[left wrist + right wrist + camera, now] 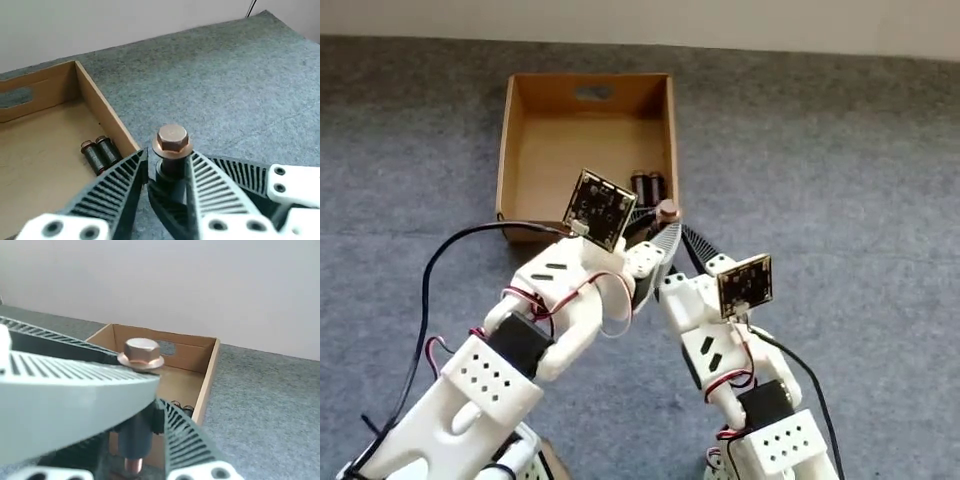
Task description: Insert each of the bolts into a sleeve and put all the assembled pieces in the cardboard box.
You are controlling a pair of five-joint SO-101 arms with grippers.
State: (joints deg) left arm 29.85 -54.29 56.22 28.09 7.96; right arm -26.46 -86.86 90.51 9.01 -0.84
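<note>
With the bolt (172, 140) seated through the sleeve (134, 432), which is clamped by the left end effector (167, 167) and the right end effector (147, 412) beside the near corner of the cardboard box (671, 130), insertion is judged done; one grip must be released and the piece carried into the box

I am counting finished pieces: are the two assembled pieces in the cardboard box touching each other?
Touching. In the left wrist view the two assembled pieces lie side by side near the cardboard box wall, no gap between them.
</note>
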